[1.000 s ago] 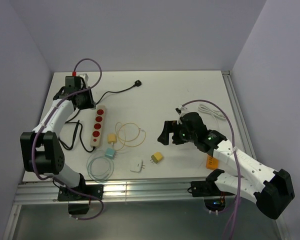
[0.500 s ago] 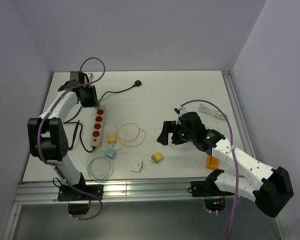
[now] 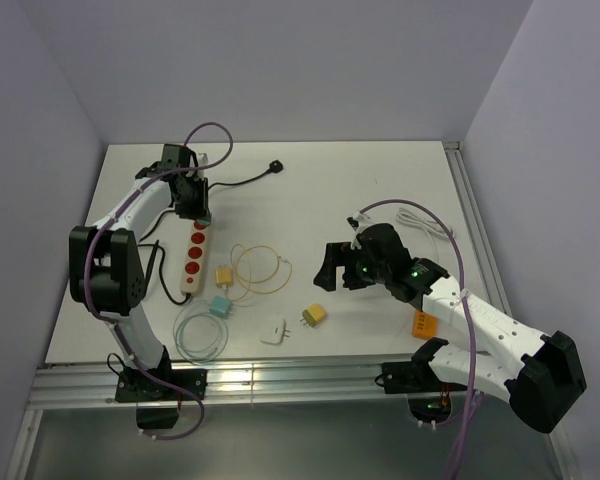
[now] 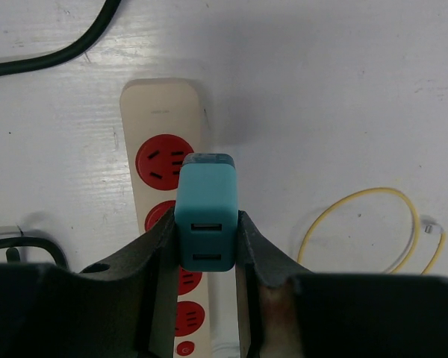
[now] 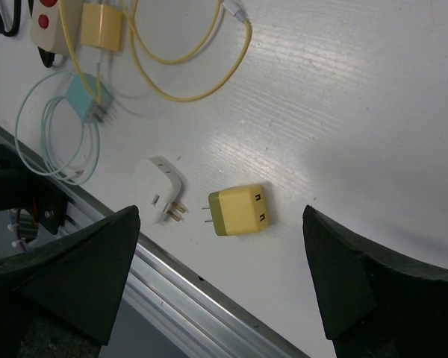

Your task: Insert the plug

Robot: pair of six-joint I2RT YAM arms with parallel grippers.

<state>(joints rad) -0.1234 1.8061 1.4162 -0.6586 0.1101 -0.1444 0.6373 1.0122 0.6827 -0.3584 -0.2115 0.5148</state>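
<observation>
My left gripper (image 3: 193, 203) is shut on a teal USB charger plug (image 4: 206, 216) and holds it over the far end of the beige power strip (image 3: 195, 252). In the left wrist view (image 4: 206, 250) the plug hangs just right of the strip's top red socket (image 4: 163, 156); the strip (image 4: 161, 112) runs down under the fingers. The plug's prongs are hidden. My right gripper (image 3: 332, 268) is open and empty above the table, with a yellow charger plug (image 5: 239, 209) lying below between its fingers (image 5: 222, 224).
A white plug (image 3: 273, 333), a yellow plug (image 3: 315, 316), a light-blue plug with coiled cable (image 3: 220, 306) and a yellow adapter with yellow cable (image 3: 222, 274) lie near the front. A black cord (image 3: 240, 180) runs behind the strip. A white cable (image 3: 420, 222) lies at the right.
My left gripper has moved a little to the right, over the power strip's far end, with the teal plug in it. The right arm has barely moved.
</observation>
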